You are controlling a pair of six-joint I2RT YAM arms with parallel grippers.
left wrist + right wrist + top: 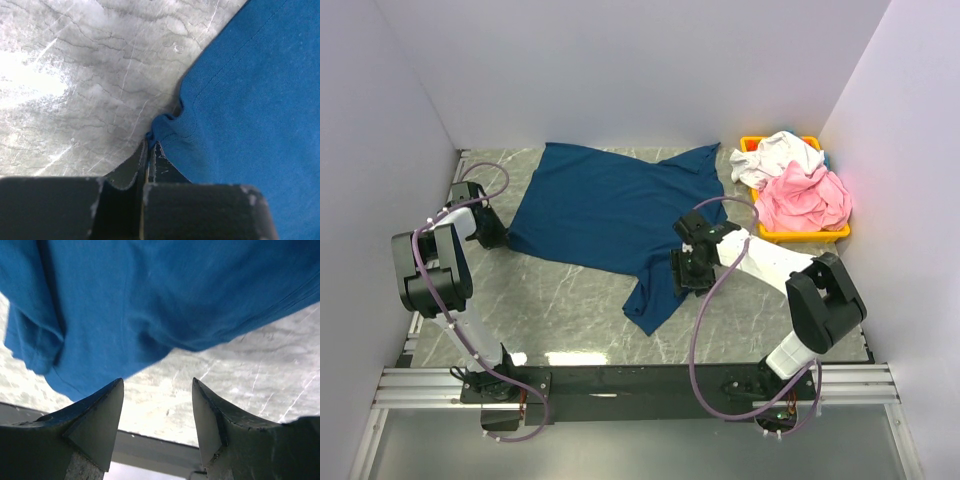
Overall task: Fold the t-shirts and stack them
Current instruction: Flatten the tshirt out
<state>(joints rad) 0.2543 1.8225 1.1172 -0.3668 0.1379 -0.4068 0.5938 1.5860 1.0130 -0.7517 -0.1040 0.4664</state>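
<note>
Marble table point(570, 330) inside white walls, blue shirt point(610, 205) spread mostly flat, with a flap trailing off its near-right corner. Left gripper point(149, 146) is at the blue shirt's left edge, jaws closed tight on a small pinch of the cloth edge. Right gripper point(157, 385) is over the blue shirt's near-right part, jaws wide apart and holding nothing, cloth just ahead of the tips. Pink shirt point(807, 200) and white shirt point(778, 155) are heaped in a yellow bin point(843, 233) right of the blue shirt. Step looks like getting a second grip for the first fold. The right gripper should drop lower and take the edge squarely before closing. Then lift both sides evenly, or the cloth likely bunches.
</note>
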